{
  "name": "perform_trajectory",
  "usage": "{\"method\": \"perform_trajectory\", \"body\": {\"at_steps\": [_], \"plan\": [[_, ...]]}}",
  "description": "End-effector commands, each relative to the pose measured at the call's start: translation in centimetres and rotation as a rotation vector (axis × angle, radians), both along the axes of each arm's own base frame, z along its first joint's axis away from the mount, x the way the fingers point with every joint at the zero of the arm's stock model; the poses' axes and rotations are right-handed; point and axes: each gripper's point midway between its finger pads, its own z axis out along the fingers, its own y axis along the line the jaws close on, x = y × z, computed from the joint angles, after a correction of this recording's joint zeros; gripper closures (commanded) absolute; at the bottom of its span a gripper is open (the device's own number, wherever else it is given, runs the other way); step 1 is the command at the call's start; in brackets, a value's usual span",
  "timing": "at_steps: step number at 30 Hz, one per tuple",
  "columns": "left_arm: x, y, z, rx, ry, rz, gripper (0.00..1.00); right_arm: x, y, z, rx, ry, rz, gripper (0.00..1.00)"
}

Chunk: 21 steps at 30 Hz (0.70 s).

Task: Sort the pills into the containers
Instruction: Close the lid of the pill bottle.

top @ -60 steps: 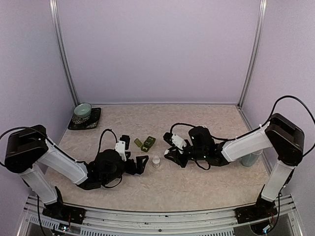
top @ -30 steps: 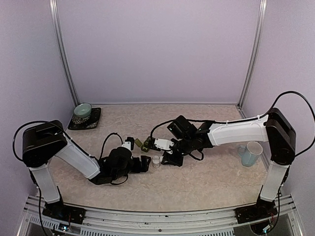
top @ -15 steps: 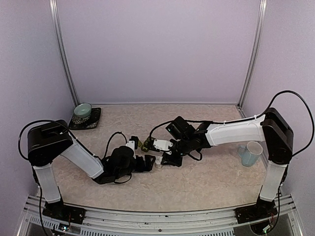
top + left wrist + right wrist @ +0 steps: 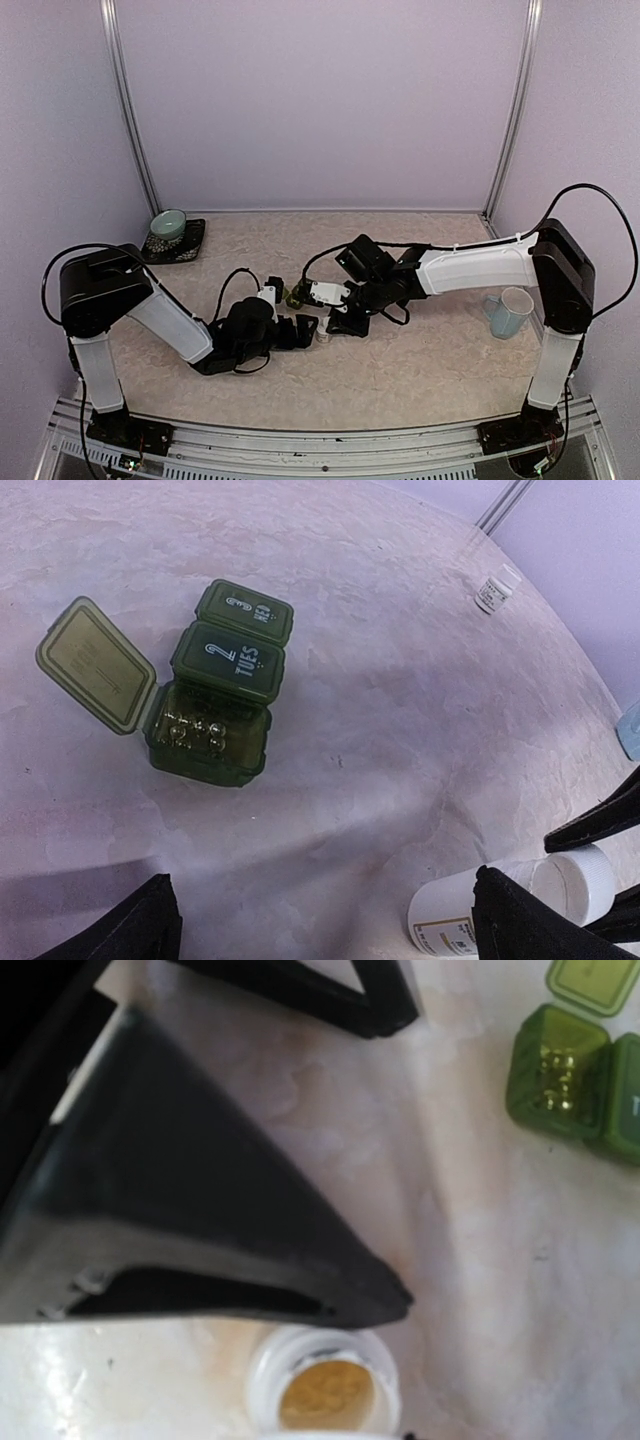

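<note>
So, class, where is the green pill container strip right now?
In the top view, the green pill container strip lies on the table, just left of centre, just beyond the white pill bottle.

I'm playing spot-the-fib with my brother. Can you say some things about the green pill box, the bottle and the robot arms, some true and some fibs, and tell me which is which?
1. The containers have one lid flipped open. True.
2. The open compartment is empty. False: small pills lie in it.
3. The left gripper is shut. False: its fingers stand wide apart.
4. The white bottle has no cap on. True: yellowish contents show inside.
5. The blue mug sits inside the bowl. False: the blue mug is far right, the bowl far left.
</note>
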Motion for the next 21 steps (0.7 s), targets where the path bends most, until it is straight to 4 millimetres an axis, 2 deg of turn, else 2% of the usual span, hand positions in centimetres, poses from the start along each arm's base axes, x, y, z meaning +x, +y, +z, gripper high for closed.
{"method": "perform_trajectory", "body": {"at_steps": [1,10,21], "plan": [[-1.1,-0.66,-1.79,0.024,0.052,-0.043,0.01,-0.15,1.03,0.36,0.009,-0.001,0.028,0.69],[-1.15,-0.74,-1.85,0.022,0.053,-0.044,0.01,-0.19,1.18,0.84,0.016,0.0,0.031,0.65],[-1.17,-0.64,-1.81,0.027,0.051,-0.041,0.01,-0.05,0.95,0.61,0.003,-0.003,0.021,0.65]]}}
